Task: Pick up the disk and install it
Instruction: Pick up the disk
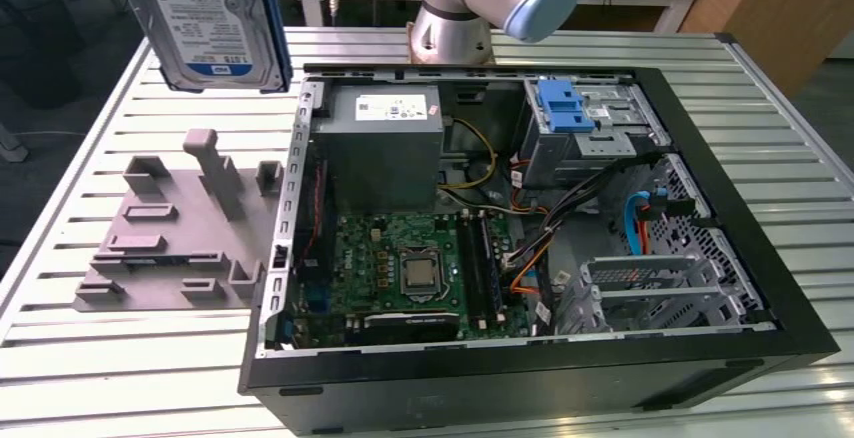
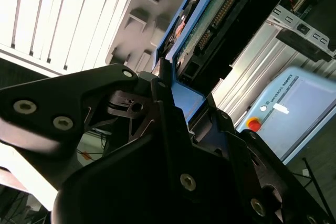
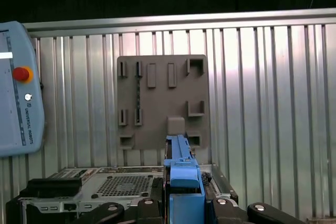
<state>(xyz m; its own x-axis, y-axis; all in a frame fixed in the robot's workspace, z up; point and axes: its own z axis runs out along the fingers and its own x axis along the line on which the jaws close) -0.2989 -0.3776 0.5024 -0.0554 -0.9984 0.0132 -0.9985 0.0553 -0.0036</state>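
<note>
Disk point(image 1: 214, 18): hangs in the air at the exterior view's upper left, upright, long axis vertical, label face toward the camera, blue carrier round its edges; touches no surface; below it the gray fixture plate point(image 1: 167, 233) on the slatted table point(image 1: 107, 378).

Open computer case point(image 1: 534, 393) lies just to the exterior view's right of the plate; the metal drive cage point(image 1: 601, 133) with its blue latch point(image 1: 566, 108) sits in the case's far corner, well apart from the disk and toward the exterior view's right; the empty metal cage at the case's near right is judged to be where the disk goes, so the sideways gap to it is the relation that matters.

Gripper point(image 3: 184, 203): in both wrist views the jaws stand closed on the carrier's end, blue plastic pinched between them, the disk running straight out from the jaws; grip looks square, no tilt seen.
</note>
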